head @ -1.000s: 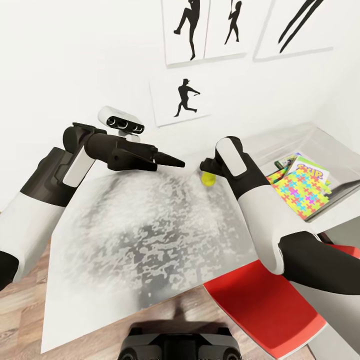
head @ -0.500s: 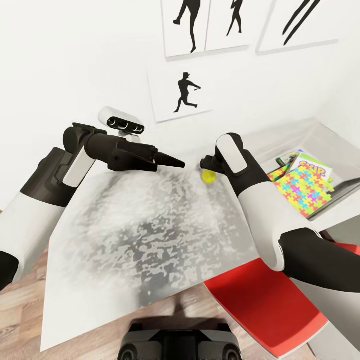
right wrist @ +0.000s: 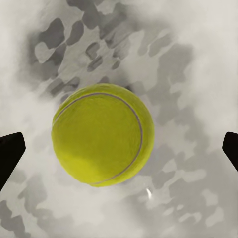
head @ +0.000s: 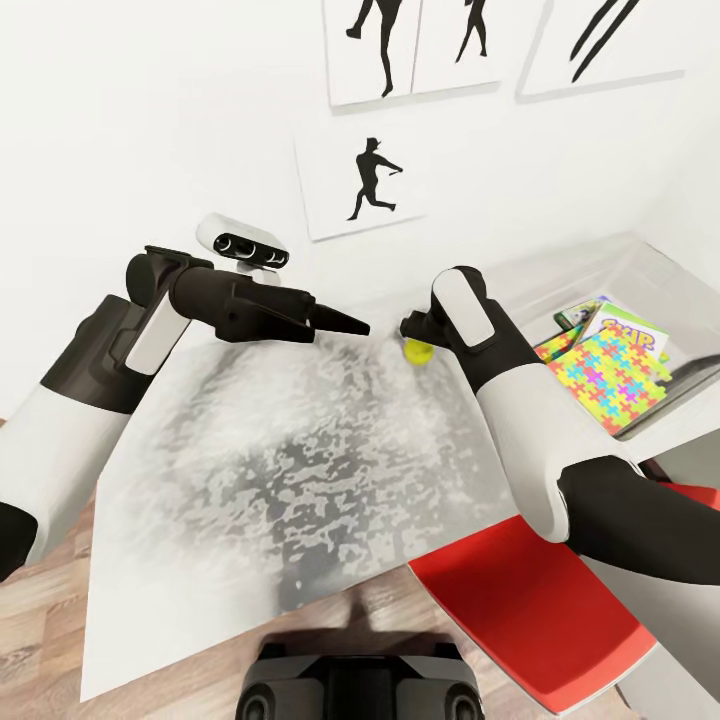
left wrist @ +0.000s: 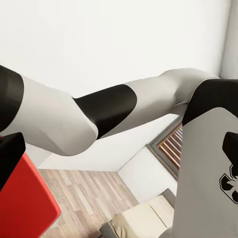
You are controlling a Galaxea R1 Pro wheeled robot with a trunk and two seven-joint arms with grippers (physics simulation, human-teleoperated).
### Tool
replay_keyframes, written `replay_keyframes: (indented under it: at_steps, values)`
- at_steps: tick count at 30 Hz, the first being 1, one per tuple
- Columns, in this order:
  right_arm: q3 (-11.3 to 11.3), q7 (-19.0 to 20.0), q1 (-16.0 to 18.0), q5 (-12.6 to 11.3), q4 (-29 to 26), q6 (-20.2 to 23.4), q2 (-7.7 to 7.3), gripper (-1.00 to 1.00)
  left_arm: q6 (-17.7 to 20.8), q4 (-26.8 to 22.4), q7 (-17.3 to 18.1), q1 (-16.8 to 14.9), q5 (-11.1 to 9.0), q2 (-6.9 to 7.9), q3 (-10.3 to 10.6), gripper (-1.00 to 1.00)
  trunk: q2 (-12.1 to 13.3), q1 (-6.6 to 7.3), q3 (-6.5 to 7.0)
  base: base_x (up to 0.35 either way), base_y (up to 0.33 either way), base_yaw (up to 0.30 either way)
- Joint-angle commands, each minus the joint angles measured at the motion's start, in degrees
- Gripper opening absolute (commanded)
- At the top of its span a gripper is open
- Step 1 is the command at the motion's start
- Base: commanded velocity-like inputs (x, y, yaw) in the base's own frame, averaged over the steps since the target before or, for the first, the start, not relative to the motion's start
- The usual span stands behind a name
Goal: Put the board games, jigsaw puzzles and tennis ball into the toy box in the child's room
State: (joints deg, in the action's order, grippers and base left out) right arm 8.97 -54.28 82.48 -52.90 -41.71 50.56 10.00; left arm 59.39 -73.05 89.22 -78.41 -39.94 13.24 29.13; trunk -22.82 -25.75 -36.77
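The tennis ball (right wrist: 102,135) lies on the pale, grey-mottled surface (head: 290,470), directly beneath the right end effector (right wrist: 119,148) — in the right wrist view it sits between the two dark fingertips (right wrist: 10,151), which stand wide apart at the picture's edges and touch nothing. In the head view the ball (head: 416,351) peeks out yellow-green just under the right end effector (head: 410,328), whose wrist and white forearm cover part of it. Beyond that end effector, off to its right side, the shallow grey toy box (head: 668,285) rests on the same surface, well apart from the ball; inside it lie a bright jigsaw puzzle (head: 603,378) of yellow, pink, green and blue pieces, and, partly under the puzzle, a green-red-white board game (head: 635,335) with another printed box edge (head: 577,314) beside it. The left end effector (head: 355,325) hangs over the far part of the surface, level with the right one and near it, its black fingers wide apart and holding nothing. A red chair seat (head: 530,610) shows below the right arm, near the surface's edge. On the white wall behind hang black silhouette prints (head: 365,185) of athletes.
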Motion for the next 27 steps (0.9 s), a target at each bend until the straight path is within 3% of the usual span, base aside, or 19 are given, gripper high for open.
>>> replay_keyframes:
  at_steps: [1,13,27]
  values:
    - [0.1,-0.6,0.1,-0.5,0.0,0.2,0.0,1.0,0.6,0.0,0.3,-0.1,-0.1,0.09,0.1,1.0,-0.1,-0.03,-0.08,0.0,0.0,0.0]
    - [0.1,-0.5,0.1,-0.5,0.0,0.2,0.0,1.0,0.6,0.0,0.3,-0.1,-0.1,1.0,0.1,1.0,-0.1,-0.03,-0.09,0.0,0.0,0.0]
    - [0.2,-0.5,0.1,-0.4,-0.1,0.2,0.0,1.0,0.6,0.0,0.3,-0.1,-0.1,1.09,0.2,1.0,-0.1,-0.03,-0.19,0.0,0.0,0.0]
